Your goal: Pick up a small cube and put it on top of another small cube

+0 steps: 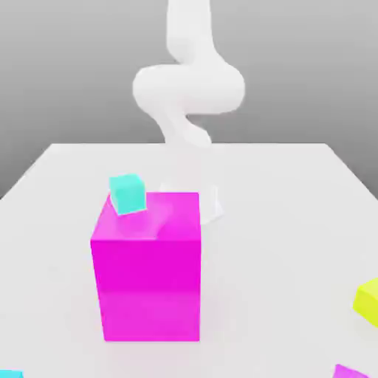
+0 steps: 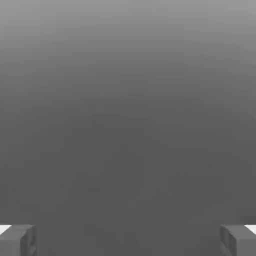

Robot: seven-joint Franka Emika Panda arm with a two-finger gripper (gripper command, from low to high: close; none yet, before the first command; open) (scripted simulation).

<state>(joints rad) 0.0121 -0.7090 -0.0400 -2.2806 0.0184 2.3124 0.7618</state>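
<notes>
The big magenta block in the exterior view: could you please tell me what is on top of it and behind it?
The turquoise cube sits on top of the magenta block. Behind, part of a white shape shows; the block covers the rest.

I see a big magenta block (image 1: 151,284) upright on the white table (image 1: 280,221), well in from its far edge. Turquoise cube (image 1: 128,195) on the block's top, by its far corner on the exterior view's left. Yellow cube (image 1: 368,301) on the table, exterior view's right, partly cropped, apart from the block.
</notes>
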